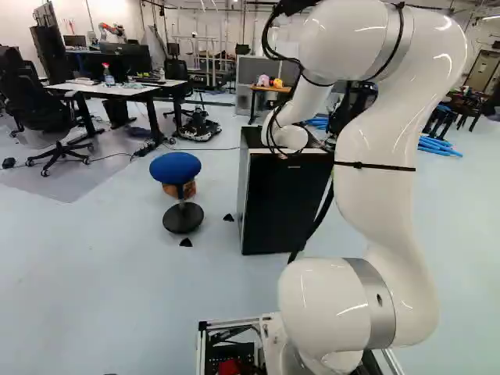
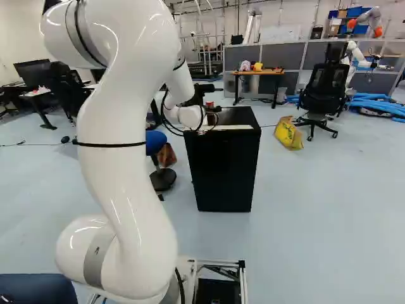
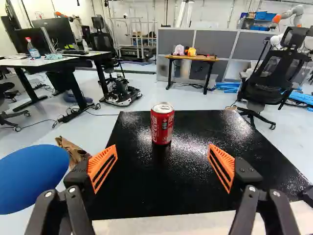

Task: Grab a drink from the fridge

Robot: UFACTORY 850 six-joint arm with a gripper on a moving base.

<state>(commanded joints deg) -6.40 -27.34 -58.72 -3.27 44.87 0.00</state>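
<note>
No wording, brand or number can be read out with certainty. Red can [image 3: 162, 124]: white lettering on its side. Yellow bag [image 2: 288, 133]: dark print, illegible. Fridge [image 1: 285, 205]: small pale mark near the top of its front, illegible. Red-capped bottle [image 3: 33, 50]: label, too small to read.

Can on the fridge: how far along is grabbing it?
The approach looks mostly done: the gripper is open at the fridge, with the can upright on top, ahead of and roughly centred between its fingers. Nothing is in hand. Left to do: move in, close on the can and lift it off.
</note>
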